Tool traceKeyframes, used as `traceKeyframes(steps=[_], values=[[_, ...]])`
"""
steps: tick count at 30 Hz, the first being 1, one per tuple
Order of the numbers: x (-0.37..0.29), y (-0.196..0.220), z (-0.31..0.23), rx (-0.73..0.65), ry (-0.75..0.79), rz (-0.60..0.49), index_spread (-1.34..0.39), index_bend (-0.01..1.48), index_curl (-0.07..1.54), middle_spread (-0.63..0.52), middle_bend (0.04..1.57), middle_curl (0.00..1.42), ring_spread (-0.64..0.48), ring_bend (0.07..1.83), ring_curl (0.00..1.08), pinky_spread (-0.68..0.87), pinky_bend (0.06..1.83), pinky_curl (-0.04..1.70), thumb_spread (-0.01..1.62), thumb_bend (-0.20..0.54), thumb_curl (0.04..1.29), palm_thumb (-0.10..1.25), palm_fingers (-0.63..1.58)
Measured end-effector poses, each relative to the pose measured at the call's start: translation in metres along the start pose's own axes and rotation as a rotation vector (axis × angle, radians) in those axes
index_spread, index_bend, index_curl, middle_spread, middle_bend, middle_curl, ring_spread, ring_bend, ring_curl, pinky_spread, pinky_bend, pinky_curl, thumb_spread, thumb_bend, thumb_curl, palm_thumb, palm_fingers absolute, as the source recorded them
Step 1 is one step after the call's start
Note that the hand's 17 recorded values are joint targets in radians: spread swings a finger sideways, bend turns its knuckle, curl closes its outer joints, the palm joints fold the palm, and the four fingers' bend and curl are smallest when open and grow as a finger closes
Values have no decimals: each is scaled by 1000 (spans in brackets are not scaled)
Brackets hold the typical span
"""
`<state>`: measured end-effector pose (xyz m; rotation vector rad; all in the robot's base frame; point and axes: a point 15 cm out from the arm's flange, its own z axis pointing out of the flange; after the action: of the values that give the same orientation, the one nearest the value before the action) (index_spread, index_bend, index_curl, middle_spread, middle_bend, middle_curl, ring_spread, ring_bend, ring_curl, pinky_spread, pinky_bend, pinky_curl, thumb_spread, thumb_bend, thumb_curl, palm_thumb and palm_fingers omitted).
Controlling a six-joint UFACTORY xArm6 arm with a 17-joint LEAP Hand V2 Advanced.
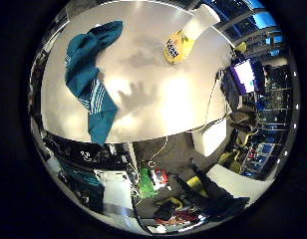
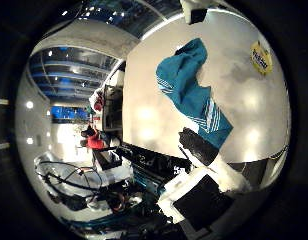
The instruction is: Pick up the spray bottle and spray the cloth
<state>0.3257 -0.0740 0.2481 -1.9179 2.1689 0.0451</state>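
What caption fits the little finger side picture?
Teal cloth and yellow spray bottle lie apart on the white table.

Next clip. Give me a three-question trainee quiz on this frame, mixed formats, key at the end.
1. True or false: the teal cloth lies crumpled on the white table.
2. Multiple choice. The yellow spray bottle is: A) on top of the cloth, B) on the table, apart from the cloth, C) held in the robot hand.
3. Fill in: the finger-shaped shadow on the table falls between the cloth and the ______.

Key
1. True.
2. B. Bare table separates the bottle from the cloth, and the robot hand holds nothing.
3. Spray bottle.
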Motion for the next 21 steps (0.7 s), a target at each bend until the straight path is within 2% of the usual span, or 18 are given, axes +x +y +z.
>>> traceKeyframes(steps=[6,8,9,12,15,21], values=[[28,-6,-16,49,20,86,-398,216,382,33,175,267,154,183,191,380,224,327,1155,-19,338,795,102],[45,-10,-28,81,27,138,-391,196,378,33,171,266,161,192,195,381,237,331,1145,-75,294,620,107],[49,-13,-32,101,17,164,-389,181,371,36,183,269,164,198,198,383,240,330,1123,-78,274,528,120],[60,-24,-42,177,-43,258,-381,168,353,45,185,274,170,214,213,381,250,333,1073,-52,250,383,142],[85,-33,-53,241,-49,306,-371,164,337,50,191,281,173,219,222,380,261,334,1044,-35,247,332,147],[129,-44,-68,266,-42,379,-343,159,313,60,190,291,174,229,237,382,279,335,1029,-27,253,306,136]])
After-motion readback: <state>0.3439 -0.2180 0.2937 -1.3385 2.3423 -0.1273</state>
